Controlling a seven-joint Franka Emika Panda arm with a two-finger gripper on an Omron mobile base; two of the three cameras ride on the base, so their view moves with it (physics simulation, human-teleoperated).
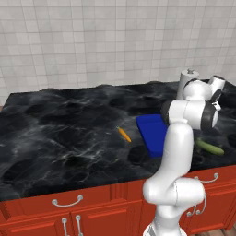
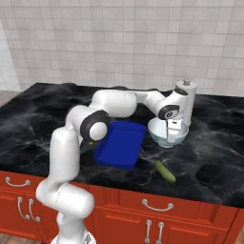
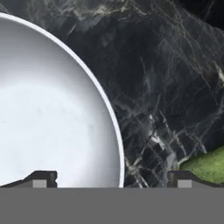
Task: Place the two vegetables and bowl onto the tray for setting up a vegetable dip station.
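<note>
The white bowl (image 2: pixel 164 136) stands on the black counter just right of the blue tray (image 2: pixel 120 143). My gripper (image 2: pixel 173 129) hangs over the bowl's near rim. In the hand view the gripper (image 3: pixel 113 178) is open, one fingertip inside the bowl (image 3: pixel 52 109) and one outside, the rim between them, apart from both. The green cucumber (image 2: pixel 165 171) lies in front of the bowl near the counter edge, and its end (image 3: pixel 205 166) shows beside the outer fingertip. The orange carrot (image 1: pixel 123 134) lies left of the tray (image 1: pixel 152 131). The cucumber (image 1: pixel 209 146) shows right of my arm.
A tall white cylinder (image 2: pixel 185 102) stands right behind the bowl, close to my hand. The counter's front edge runs above red cabinets (image 2: pixel 157 224). A tiled wall (image 2: pixel 124 43) closes off the back of the counter.
</note>
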